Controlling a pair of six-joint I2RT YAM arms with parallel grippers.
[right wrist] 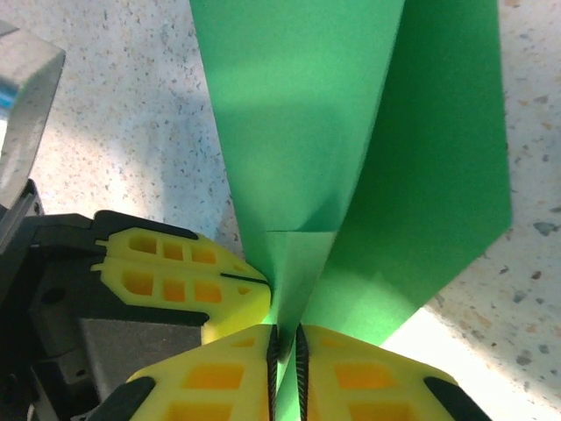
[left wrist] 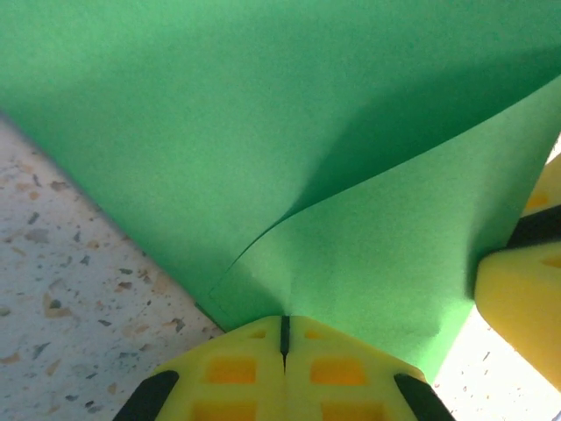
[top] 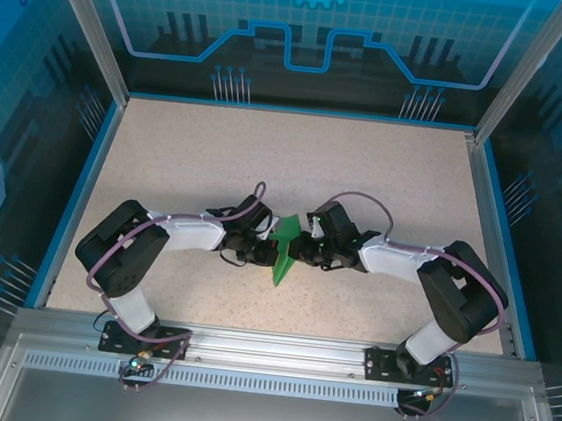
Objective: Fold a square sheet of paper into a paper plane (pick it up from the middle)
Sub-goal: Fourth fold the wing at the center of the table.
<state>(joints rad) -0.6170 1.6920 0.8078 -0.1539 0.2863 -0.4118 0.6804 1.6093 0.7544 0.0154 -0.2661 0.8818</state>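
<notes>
**Mid-fold: paper pinched from one side**

My left gripper (left wrist: pixel 284 326) is closed on the paper (top: pixel 284 251). It pinches a low edge where one layer curls over another. The paper stands between my two wrists near the middle of the table (top: pixel 266 159), gathered into a narrow wedge. I cannot tell whether its near tip touches the surface. My right gripper (right wrist: pixel 285 342) is part open around the same paper from the opposite side. A green strip shows between its pads, just beside a left fingertip.

Judgement: a crease is being formed. To do it well, both grippers should hold firm without pulling apart. The edges should be aligned before any pressing, and the fold laid flat onto the table. Uneven tension risks a tear or a skewed centre line.
</notes>
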